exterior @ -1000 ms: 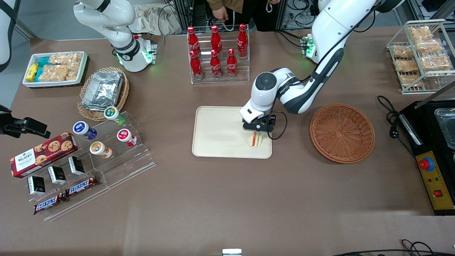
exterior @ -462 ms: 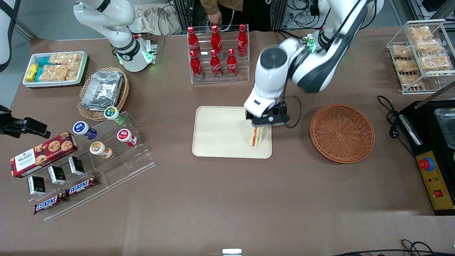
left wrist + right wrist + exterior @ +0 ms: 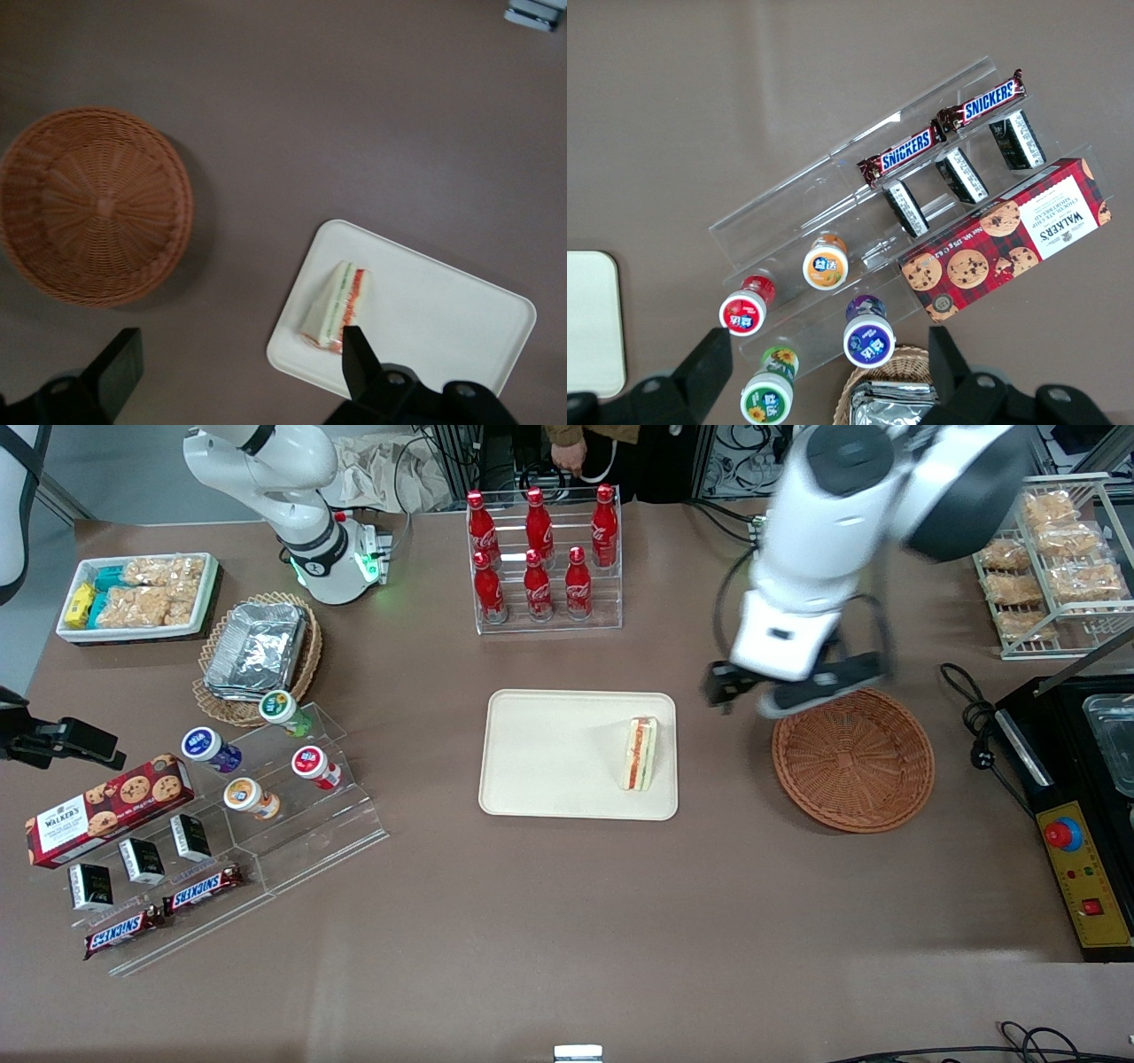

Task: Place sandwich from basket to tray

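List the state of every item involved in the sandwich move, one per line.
sandwich: resting on the tray, near the edge closest to the basket, free of the gripper.
tray: flat on the table, holding only the sandwich.
basket: empty, upright.
gripper: open, raised above the basket's rim, holding nothing.

The sandwich (image 3: 641,754), a pale wedge with orange-red filling, stood on edge on the cream tray (image 3: 540,757) beside the empty reddish-brown wicker basket (image 3: 852,757).

The left arm (image 3: 850,505) has glossy white rounded shells with dark grey joint caps. A thin black cable loops beside its wrist. Its gripper (image 3: 796,691) is black, with angular black fingers (image 3: 359,359).
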